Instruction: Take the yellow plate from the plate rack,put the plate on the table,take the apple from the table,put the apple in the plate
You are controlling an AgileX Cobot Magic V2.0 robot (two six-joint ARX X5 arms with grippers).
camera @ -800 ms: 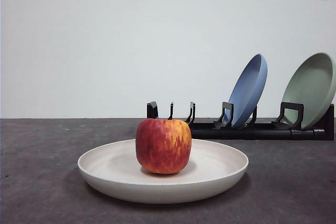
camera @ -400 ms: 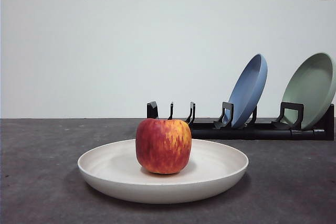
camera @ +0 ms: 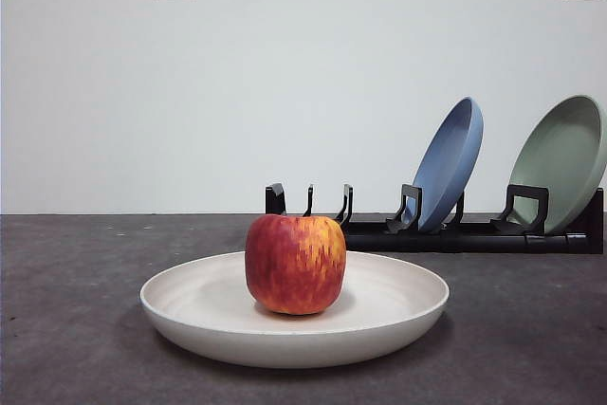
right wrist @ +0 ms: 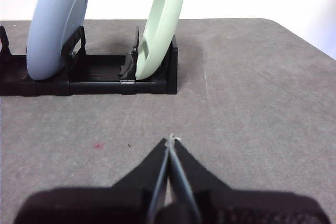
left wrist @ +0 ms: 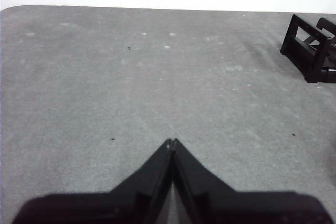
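The dark grey, mottled matte table [camera: 76, 329] carries everything. Along its far edge runs the long low black plate rack [camera: 455, 234], its left slots bare, with a blue round plate [camera: 453, 160] and a pale green round plate [camera: 564, 160] leaning in the right ones. Toward the table's near edge lies the wide, shallow cream plate [camera: 379, 315], flat and stiff, probably light and best taken by its raised rim. The round red apple with yellow streaks [camera: 295, 264] sits upright at its middle; it looks firm, smooth and apt to roll, so a hold across its widest part would suit. Nothing crowds it. The left gripper [left wrist: 172, 141] and right gripper [right wrist: 170, 138] hang over bare table, fingers pressed together, holding nothing.
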